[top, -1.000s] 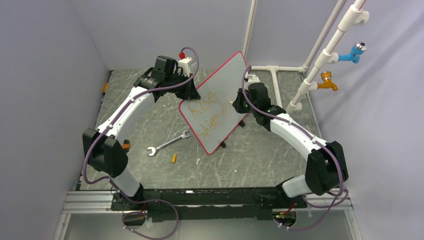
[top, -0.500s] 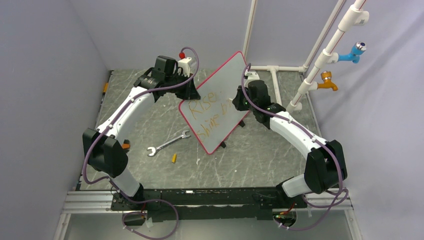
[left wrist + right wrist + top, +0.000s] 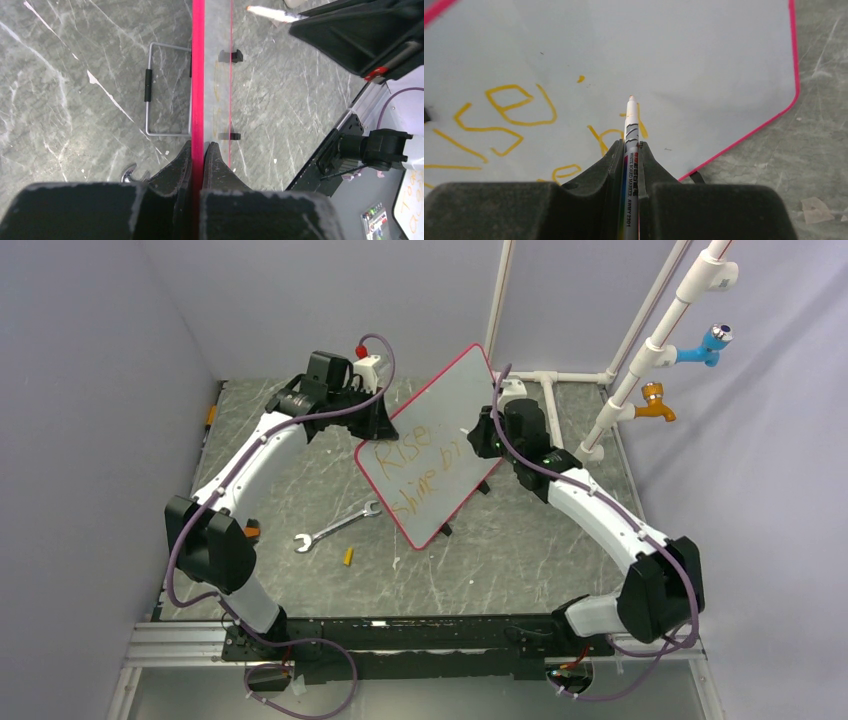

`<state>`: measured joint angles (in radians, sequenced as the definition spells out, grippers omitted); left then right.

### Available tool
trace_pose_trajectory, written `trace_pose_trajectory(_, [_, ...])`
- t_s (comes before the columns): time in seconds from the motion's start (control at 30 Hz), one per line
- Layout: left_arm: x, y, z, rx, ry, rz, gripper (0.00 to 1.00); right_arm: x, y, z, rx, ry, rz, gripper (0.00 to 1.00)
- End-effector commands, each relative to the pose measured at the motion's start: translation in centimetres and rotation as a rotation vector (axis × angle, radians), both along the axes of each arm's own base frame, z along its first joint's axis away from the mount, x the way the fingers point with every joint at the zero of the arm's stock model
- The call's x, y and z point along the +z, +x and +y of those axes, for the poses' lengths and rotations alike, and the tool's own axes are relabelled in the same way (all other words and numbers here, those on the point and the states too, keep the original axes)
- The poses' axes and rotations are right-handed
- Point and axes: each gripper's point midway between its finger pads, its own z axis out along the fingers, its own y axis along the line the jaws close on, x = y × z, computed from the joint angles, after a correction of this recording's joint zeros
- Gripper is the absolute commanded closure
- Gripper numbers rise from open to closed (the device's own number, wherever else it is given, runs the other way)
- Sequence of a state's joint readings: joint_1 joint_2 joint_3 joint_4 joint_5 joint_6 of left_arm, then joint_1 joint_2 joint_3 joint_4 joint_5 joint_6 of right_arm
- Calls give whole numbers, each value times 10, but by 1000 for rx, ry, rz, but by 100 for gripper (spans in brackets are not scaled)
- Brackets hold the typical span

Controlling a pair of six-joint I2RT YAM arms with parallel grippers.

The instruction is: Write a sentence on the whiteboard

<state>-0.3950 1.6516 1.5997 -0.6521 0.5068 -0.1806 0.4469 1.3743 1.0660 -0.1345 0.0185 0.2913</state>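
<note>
Black right claw (image 3: 630, 145) is clamped narrow on a slim white marker pen (image 3: 631, 125). The pen's long axis runs straight out from the wrist and its orange-stained tip points at the face of the big white whiteboard with the thin red-pink rim (image 3: 704, 55). The tip is lifted clear of the board, near a yellow-orange stroke. Small print on the barrel reads "WHITE BOARD MARKER"; the print below it reads "AWMY 2301".

Across the board, the black left claw (image 3: 199, 150) is pinched tight on the red-pink rim, one finger on each face.

From above, the whiteboard (image 3: 440, 405) stands tilted at the middle back of the grey marbled surface (image 3: 520, 540). Its long edge climbs from the near left to the far right, and its written face is turned up and toward the arms. The thin orange handwritten sentence (image 3: 425, 462) runs along that long edge in two rows: "Rise" above, "shine b" below, with another letter started after the "b".

A silver open-ended wrench (image 3: 336, 525) lies on the surface near the board's lower corner.
</note>
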Motion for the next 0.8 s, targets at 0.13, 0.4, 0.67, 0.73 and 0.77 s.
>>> trace_pose_trajectory(0.13, [-80,-10,79,48,374,133,100,33,-5,-5,-14,27,-84,100])
trace_pose_trajectory(0.4, [-85,-5,85,72,382,147,100,14,-1,2,12,23,-43,100])
trace_pose_trajectory(0.67, [-90,-1,89,99,410,154,100,-8,5,11,35,23,2,100])
trace_pose_trajectory(0.73, [-90,-1,90,101,413,151,100,-11,8,12,33,18,6,100])
trace_pose_trajectory(0.77, [-90,-1,90,102,413,151,100,-13,9,12,33,15,9,100])
